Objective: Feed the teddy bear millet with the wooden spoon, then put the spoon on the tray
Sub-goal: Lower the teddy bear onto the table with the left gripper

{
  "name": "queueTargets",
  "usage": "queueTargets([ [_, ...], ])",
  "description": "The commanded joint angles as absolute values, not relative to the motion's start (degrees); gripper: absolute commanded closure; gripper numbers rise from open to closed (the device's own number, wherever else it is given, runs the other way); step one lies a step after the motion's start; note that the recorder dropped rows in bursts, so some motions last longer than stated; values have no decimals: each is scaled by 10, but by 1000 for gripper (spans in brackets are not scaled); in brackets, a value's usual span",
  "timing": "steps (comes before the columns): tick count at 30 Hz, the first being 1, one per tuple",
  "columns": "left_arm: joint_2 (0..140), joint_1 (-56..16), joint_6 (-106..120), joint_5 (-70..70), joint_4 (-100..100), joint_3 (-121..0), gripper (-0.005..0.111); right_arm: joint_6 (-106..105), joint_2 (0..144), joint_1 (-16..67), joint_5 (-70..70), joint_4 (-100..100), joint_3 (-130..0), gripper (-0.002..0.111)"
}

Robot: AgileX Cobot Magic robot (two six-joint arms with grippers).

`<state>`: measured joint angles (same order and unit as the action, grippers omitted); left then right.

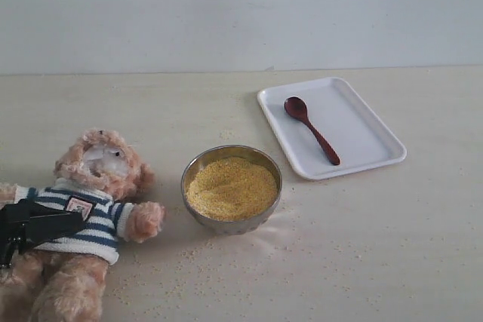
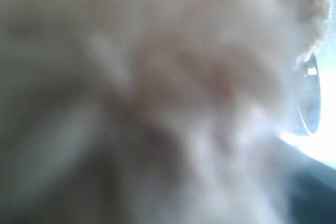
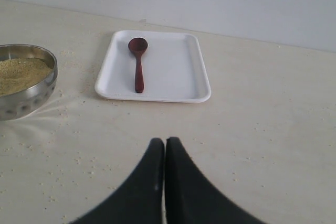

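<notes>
The teddy bear [image 1: 98, 179] lies on its back at the table's left, in its striped shirt. My left gripper [image 1: 72, 222] rests black across its chest; the left wrist view is mostly blurred fur [image 2: 173, 77], so the jaws cannot be made out. The wooden spoon [image 1: 311, 130] lies on the white tray [image 1: 370, 141] at the back right, its bowl toward the wall. Millet [image 1: 231, 188] fills the round metal bowl [image 1: 193, 167] in the middle. In the right wrist view my right gripper [image 3: 165, 142] is shut on nothing, well short of the tray [image 3: 178, 72] and spoon [image 3: 138, 69].
Loose grains [image 1: 204, 262] are scattered over the table in front of the bowl and round it. The bowl [image 3: 26, 100] with millet [image 3: 18, 72] stands to one side of the right gripper. A pale wall runs behind the table. The bowl's rim [image 2: 310, 93] shows past the fur.
</notes>
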<state>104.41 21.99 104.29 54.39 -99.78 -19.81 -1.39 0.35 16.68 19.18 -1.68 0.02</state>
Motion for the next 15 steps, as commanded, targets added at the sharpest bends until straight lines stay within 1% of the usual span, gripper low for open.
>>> queueTargets([
  [1, 1015, 221, 1016, 559, -975, -197, 30, -15, 0, 165, 187, -21, 0, 108],
  [3, 998, 222, 999, 552, -957, -197, 30, -17, 0, 165, 187, -21, 0, 108],
  [7, 953, 231, 960, 493, -931, -197, 30, -17, 0, 165, 187, -21, 0, 108],
  [11, 903, 242, 929, 492, -916, -197, 30, -14, 0, 165, 187, -21, 0, 108],
  [13, 873, 250, 906, 482, -899, -197, 30, -14, 0, 165, 187, -21, 0, 108],
  [15, 820, 261, 860, 441, -865, -197, 30, -14, 0, 165, 187, -21, 0, 108],
])
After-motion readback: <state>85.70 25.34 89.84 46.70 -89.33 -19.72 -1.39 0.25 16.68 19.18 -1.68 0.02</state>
